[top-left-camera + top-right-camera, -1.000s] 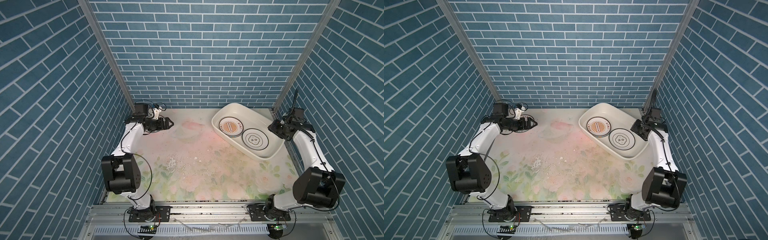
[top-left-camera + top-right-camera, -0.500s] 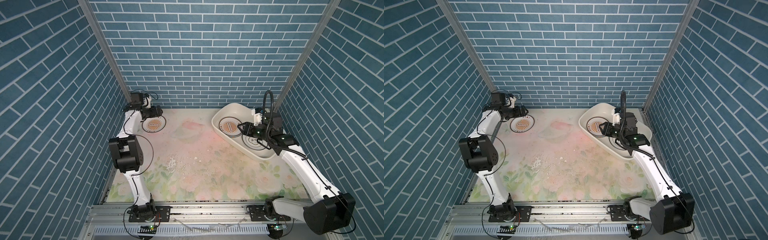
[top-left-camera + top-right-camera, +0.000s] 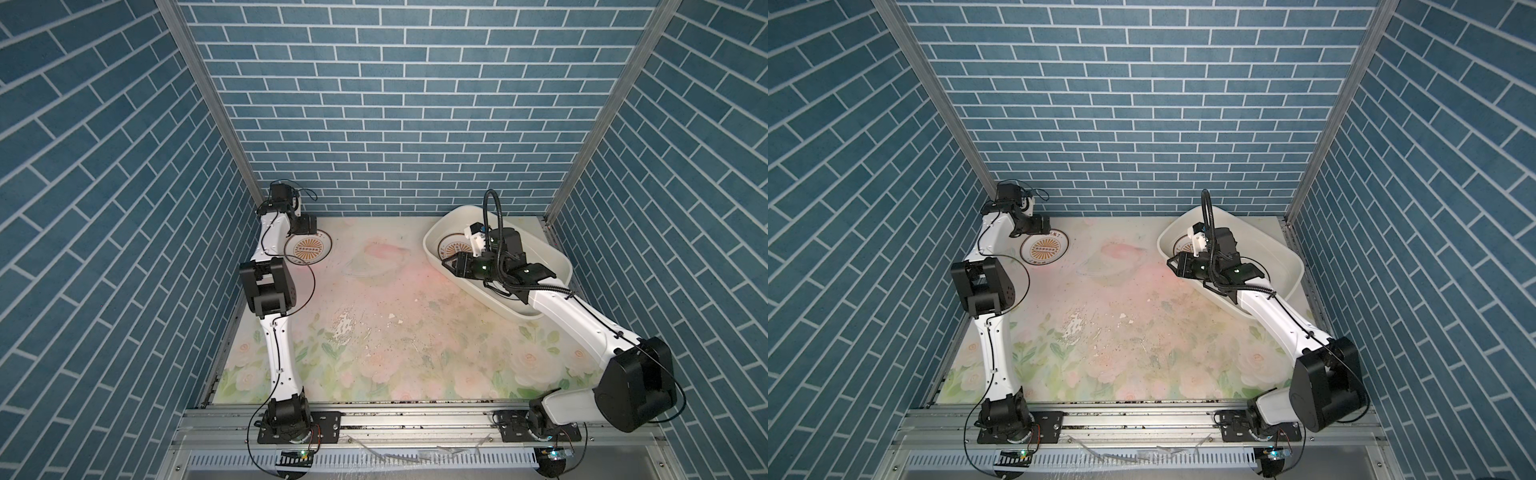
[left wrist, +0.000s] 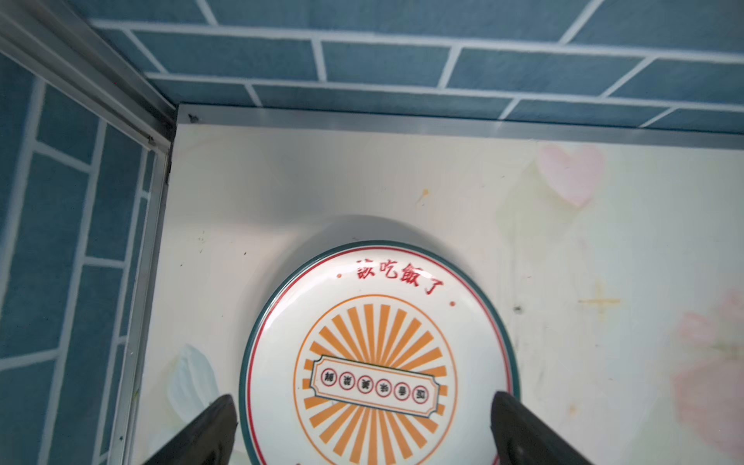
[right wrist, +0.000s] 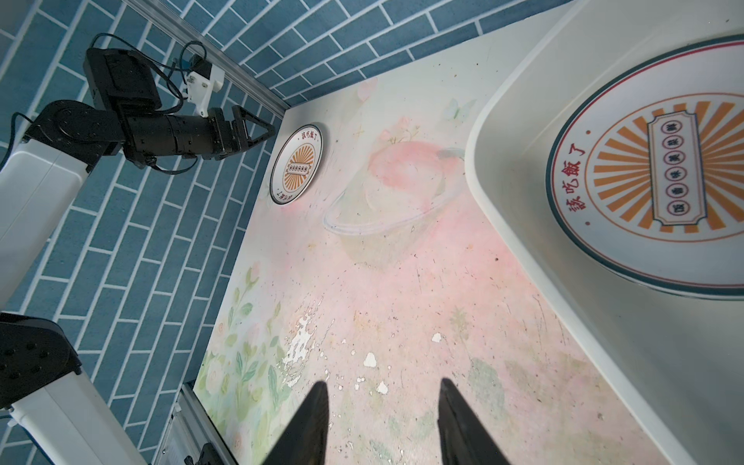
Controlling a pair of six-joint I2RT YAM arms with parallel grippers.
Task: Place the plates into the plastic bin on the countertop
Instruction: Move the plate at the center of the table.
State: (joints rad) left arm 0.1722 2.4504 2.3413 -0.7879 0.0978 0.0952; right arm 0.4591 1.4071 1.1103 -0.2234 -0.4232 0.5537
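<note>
Over in the far left corner, the left arm [image 3: 274, 340] reaches down over a sunburst plate [image 3: 308, 248] lying flat on the bench [image 3: 374, 332], close to the back wall. The left jaws are spread wide and hold nothing. In the left wrist view their tips sit either side of the plate's near part, not pinching the rim. I'd say this is the pickup of that plate, just before the grasp. The next move, as I judge it, needs the tips brought down onto the rim and closed there. The plate lies flush on the bench, so there is little edge to catch.

The middle of the bench is bare apart from scuffs and white flecks.

To the right, the right arm [image 3: 582, 320] stretches across the plastic bin [image 5: 507, 169]. The right jaws stand partly apart and empty, pointing out over the bin's wall toward the bench. A second sunburst plate [image 5: 660, 161] lies flat in the bin. The arm hides whatever else is in there.

A second ago both arms were tucked back at the sides, the plate in the left corner was partly hidden behind the left gripper, and two plates were plain in the bin. Half a second ago things looked much as now.
</note>
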